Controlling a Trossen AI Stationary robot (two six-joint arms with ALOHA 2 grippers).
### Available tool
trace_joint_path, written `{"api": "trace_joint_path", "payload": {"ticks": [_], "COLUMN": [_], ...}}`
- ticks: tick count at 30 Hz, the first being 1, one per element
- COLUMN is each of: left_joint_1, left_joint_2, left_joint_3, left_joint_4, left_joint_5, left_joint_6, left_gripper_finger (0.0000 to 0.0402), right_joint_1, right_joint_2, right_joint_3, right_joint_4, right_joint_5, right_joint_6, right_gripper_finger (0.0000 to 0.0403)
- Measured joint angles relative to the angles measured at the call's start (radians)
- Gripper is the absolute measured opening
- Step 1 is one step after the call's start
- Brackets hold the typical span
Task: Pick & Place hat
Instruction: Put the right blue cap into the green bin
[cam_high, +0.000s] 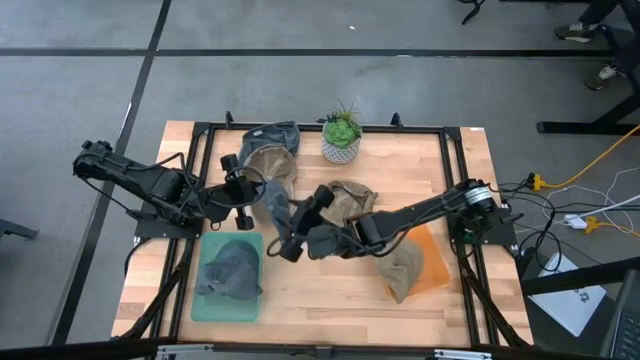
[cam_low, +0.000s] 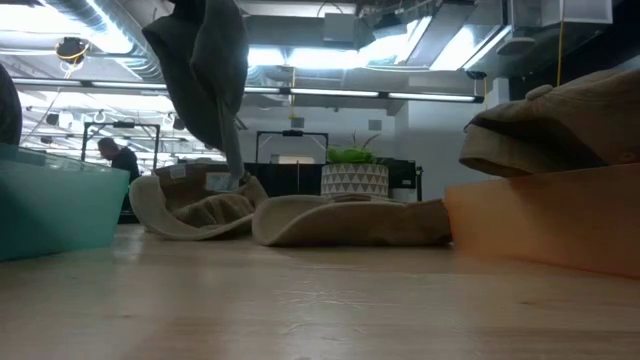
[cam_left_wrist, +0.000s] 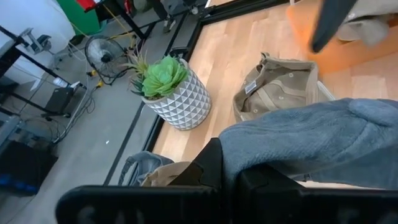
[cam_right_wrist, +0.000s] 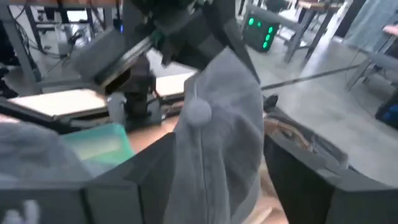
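Grey hat (cam_high: 275, 205) pinched in closed L gripper (cam_high: 262, 196), R gripper (cam_high: 296, 232) seemingly wide-open just beside.

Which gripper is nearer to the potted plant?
Right. The left gripper is farther from the plant, over the table's left part. The right gripper is nearer, to the right of the left one.

In the low view the hanging grey hat (cam_low: 205, 70) is cut off by the top edge, so the left pincer holding it is out of frame there. From above, the right pincer (cam_high: 290, 238) covers part of that hat, and whether its fingers touch the cloth cannot be told. The right wrist view is blurred; a person (cam_low: 122, 160) far beyond the bench is too small to make out.
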Motion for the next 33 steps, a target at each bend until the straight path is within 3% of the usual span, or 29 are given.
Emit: {"api": "trace_joint_path", "payload": {"ticks": [5, 14, 19, 25, 31, 33], "left_joint_1": [0.016, 0.053, 0.054, 0.054, 0.053, 0.053], "left_joint_2": [0.003, 0.047, 0.049, 0.049, 0.049, 0.048], "left_joint_3": [0.0, 0.0, 0.0, 0.0, 0.0, 0.0], "left_joint_4": [0.01, 0.114, 0.158, 0.152, 0.093, 0.065], "left_joint_5": [-0.004, -0.007, -0.009, 0.009, 0.07, 0.092], "left_joint_6": [-0.016, -0.032, -0.018, -0.017, -0.018, -0.019], "left_gripper_finger": [0.0004, 0.0004, 0.0004, 0.0007, 0.0011, 0.0016], "right_joint_1": [-0.013, -0.033, -0.033, -0.031, -0.031, -0.031], "right_joint_2": [0.0, 0.005, 0.005, 0.005, 0.005, 0.005], "right_joint_3": [0.0, 0.0, 0.0, 0.0, 0.0, 0.0], "right_joint_4": [0.042, 0.024, -0.022, -0.078, -0.08, -0.082], "right_joint_5": [-0.046, -0.044, 0.051, 0.179, 0.144, 0.122], "right_joint_6": [-0.031, -0.014, 0.028, 0.063, 0.041, 0.033], "right_gripper_finger": [0.0274, 0.0275, 0.0253, 0.0172, 0.0036, 0.0014]}}
